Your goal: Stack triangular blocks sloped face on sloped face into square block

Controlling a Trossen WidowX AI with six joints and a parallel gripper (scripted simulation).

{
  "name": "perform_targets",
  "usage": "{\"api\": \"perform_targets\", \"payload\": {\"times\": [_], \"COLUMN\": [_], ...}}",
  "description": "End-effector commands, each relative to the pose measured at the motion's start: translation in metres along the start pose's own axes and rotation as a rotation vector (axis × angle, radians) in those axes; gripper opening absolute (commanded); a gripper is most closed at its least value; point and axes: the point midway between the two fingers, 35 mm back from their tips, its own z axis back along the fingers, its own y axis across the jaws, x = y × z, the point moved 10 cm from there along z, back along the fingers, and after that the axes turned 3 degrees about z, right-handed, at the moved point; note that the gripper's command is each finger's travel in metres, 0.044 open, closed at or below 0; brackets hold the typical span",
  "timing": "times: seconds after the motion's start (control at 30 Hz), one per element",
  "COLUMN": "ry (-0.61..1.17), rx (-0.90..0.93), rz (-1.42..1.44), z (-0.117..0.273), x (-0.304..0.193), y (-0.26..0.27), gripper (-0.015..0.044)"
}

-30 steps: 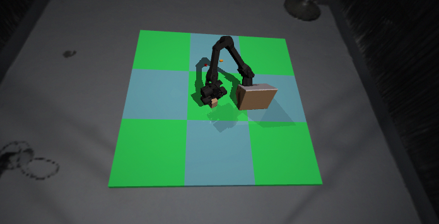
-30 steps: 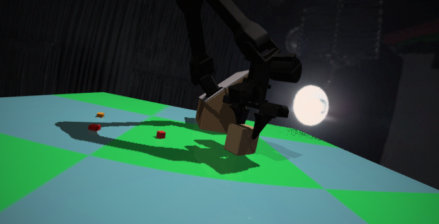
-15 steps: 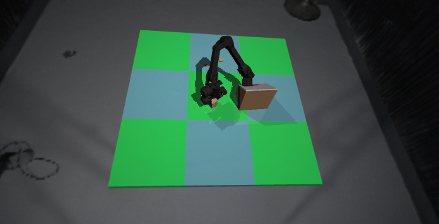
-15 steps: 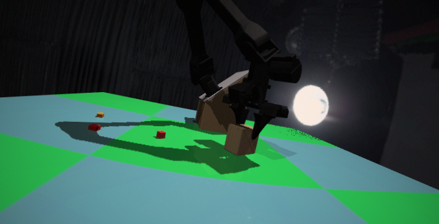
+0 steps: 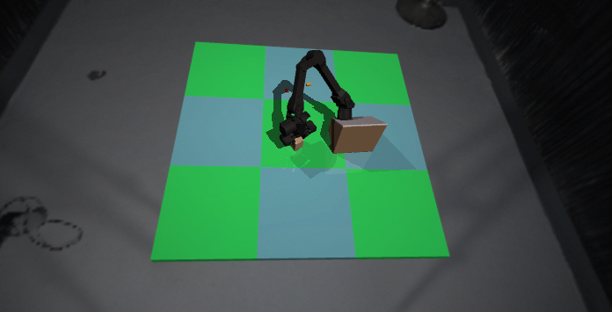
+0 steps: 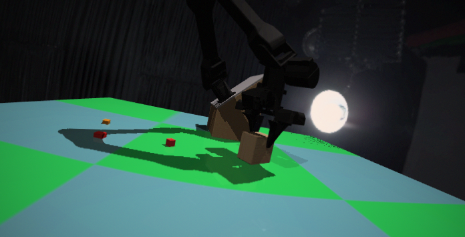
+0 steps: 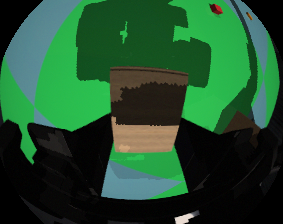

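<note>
Two tan wooden triangular blocks together look like one square block [image 5: 298, 144], sloped face against sloped face. The lower block [image 6: 246, 149] has its upright face toward the exterior camera. In the wrist view a thin strip of the lower block [image 7: 149, 70] shows past the far edge of the upper block [image 7: 148, 137] [image 6: 263, 142]. The ends look nearly even. My gripper [image 6: 261, 139] [image 7: 143, 116] is shut on the upper block, with a finger on each end. The fingers hide part of the seam, so I cannot tell how fully the slopes touch.
A large brown box [image 5: 358, 139] [image 6: 227, 127] stands beside the arm's base. A red block [image 6: 170, 142] [image 7: 216, 9] lies on the centre green square. Another red block [image 5: 287, 90] [image 6: 100, 135] and an orange block [image 5: 309, 84] [image 6: 106, 121] lie farther off on blue.
</note>
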Motion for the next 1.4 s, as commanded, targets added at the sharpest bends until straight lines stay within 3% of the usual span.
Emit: {"api": "perform_targets", "payload": {"times": [0.0,0.37,0.93,1.23,1.37], "ry": [-0.004,-0.003,0.000,0.001,0.008], "rx": [0.000,-0.001,0.000,0.000,0.005], "rz": [0.003,0.002,0.000,0.001,0.002], "z": [-0.001,-0.001,0.000,0.002,0.052], "x": [0.000,0.000,0.000,0.000,0.000], "y": [0.000,0.000,0.000,0.001,0.006], "gripper": [0.0000,0.0000,0.0440,0.0440,0.0440]}}
